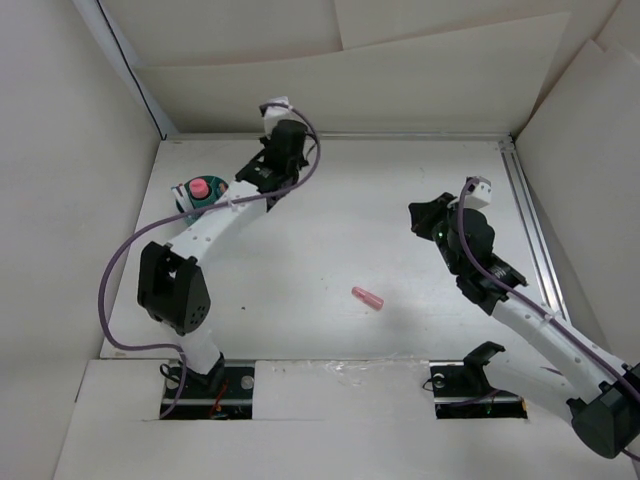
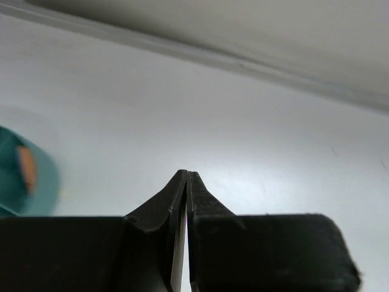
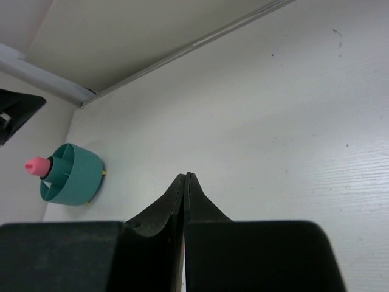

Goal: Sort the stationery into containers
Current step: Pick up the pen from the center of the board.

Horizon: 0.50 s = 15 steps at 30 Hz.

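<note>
Hovering with both grippers empty over a table (image 1: 400, 180) with wide bare room between the arms.

Pressing together on nothing: left gripper (image 2: 186, 174) jaws near the far wall, right gripper (image 3: 186, 176) jaws mid-right, short of the metal rail (image 1: 530, 220) on the right edge. Standing by the left wall: teal cup (image 1: 188, 203), pink piece (image 1: 199, 187) upright inside. Lying alone mid-table, well apart from both grippers: second pink piece (image 1: 368, 297).

Overhead looks down; low wrist views share the teal cup (image 3: 79, 177).
</note>
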{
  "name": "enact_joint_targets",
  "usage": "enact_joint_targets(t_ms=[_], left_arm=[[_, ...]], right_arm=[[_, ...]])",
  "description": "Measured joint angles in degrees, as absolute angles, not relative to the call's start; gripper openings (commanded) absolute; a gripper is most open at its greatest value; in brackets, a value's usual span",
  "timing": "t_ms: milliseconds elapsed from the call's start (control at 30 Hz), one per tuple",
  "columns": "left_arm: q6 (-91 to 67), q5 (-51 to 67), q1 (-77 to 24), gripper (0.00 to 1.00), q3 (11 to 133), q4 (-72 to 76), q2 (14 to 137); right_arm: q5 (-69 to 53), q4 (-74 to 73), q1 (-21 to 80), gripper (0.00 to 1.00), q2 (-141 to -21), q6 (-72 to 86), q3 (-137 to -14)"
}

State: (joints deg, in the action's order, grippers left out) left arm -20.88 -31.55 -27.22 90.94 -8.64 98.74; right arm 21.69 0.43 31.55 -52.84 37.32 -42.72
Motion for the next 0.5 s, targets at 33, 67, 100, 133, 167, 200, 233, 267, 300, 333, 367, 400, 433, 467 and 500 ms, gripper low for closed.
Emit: enact_joint_targets(t_ms=[33,67,100,133,167,200,233,267,300,333,367,400,433,467,500], left_arm=[[-21.98,-29.47,-29.36,0.0,89.91,-9.43,98.13],[-23.14,-27.27,-31.27,0.0,87.99,-9.98,97.21],[-23.97,-25.26,-33.32,0.0,85.65,-10.57,96.29],[-24.82,-23.44,-35.42,0.0,83.33,-11.35,95.55],[-25.39,-21.76,-37.3,0.02,80.99,-11.81,95.11],[-25.65,-20.05,-39.07,0.04,78.85,-12.23,94.94],[-25.85,-18.48,-41.17,0.05,77.14,-12.91,94.96],[-25.85,-17.08,-43.0,0.09,75.88,-13.82,95.33],[-25.76,-15.92,-44.88,0.1,75.24,-14.74,95.79],[-25.56,-14.94,-46.85,0.12,75.07,-15.44,96.55],[-25.34,-14.35,-49.15,0.14,75.07,-15.68,97.25],[-24.97,-13.91,-51.46,0.21,75.26,-15.88,98.13],[-24.43,-13.63,-53.91,0.25,75.7,-16.21,99.02],[-24.21,-13.61,-56.58,0.27,76.29,-16.43,100.09],[-24.03,-13.56,-58.7,0.3,76.93,-16.62,101.08]], right_arm=[[21.85,0.43,31.55,0.0,-52.9,37.3,-42.72],[22.04,0.43,31.55,0.0,-52.9,37.32,-42.72],[22.2,0.43,31.55,0.0,-52.9,37.32,-42.72],[22.33,0.45,31.55,0.0,-52.9,37.32,-42.72],[22.5,0.43,31.55,0.03,-52.93,37.32,-42.72],[22.63,0.4,31.55,0.05,-52.9,37.32,-42.72],[22.79,0.4,31.55,0.08,-52.9,37.32,-42.72],[22.94,0.43,31.55,0.09,-52.9,37.34,-42.72],[23.0,0.38,31.48,0.1,-52.9,37.34,-42.72],[23.11,0.38,31.42,0.14,-52.9,37.32,-42.72],[23.27,0.38,31.35,0.16,-52.9,37.3,-42.72],[23.44,0.38,31.24,0.19,-52.9,37.32,-42.72],[23.68,0.38,31.16,0.23,-52.9,37.34,-42.72],[23.86,0.38,31.11,0.25,-52.9,37.34,-42.72],[24.08,0.34,31.09,0.29,-52.88,37.39,-42.72]])
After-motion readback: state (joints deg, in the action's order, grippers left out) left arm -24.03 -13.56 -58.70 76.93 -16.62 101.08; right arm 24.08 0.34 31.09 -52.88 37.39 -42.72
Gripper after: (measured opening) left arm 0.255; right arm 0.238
